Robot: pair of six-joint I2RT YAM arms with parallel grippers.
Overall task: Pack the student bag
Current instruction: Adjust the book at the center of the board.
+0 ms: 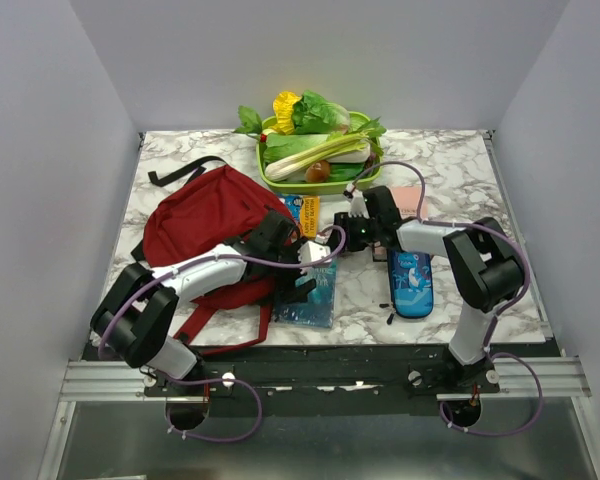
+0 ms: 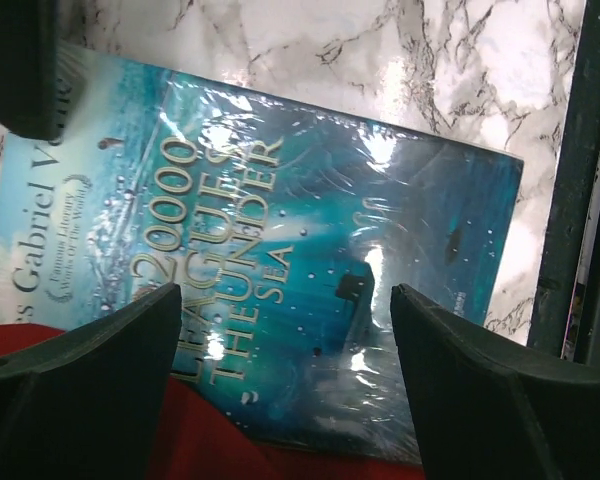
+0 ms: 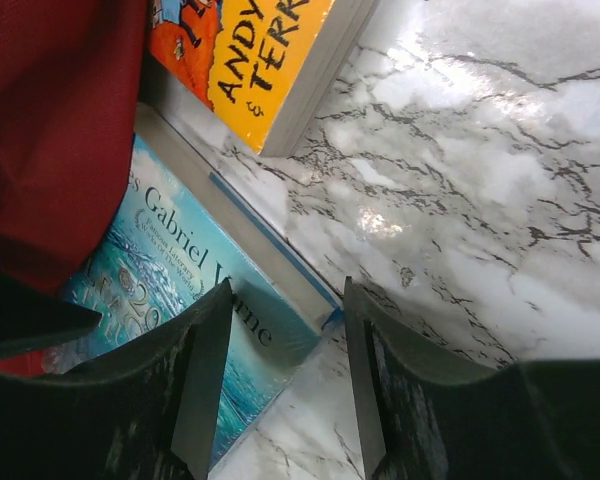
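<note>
The dark red student bag (image 1: 208, 212) lies at the left of the marble table. A teal book, "20000 Leagues Under the Sea" (image 1: 315, 292), lies flat by its right edge, one side under the red fabric (image 2: 180, 440). My left gripper (image 1: 305, 272) is open just above the book (image 2: 310, 230), both fingers over the cover, holding nothing. My right gripper (image 1: 344, 238) is open and empty, low over the book's far corner (image 3: 170, 290), with one finger over the cover and the other over the bare table. The bag also shows in the right wrist view (image 3: 60, 120).
A yellow-orange book (image 1: 305, 212) lies beside the bag, behind the teal one. A blue shark-print pencil case (image 1: 412, 282) lies to the right, with a pink item (image 1: 410, 198) behind it. A green tray of vegetables (image 1: 270, 178) stands at the back. A black rail (image 2: 570, 170) runs along the near edge.
</note>
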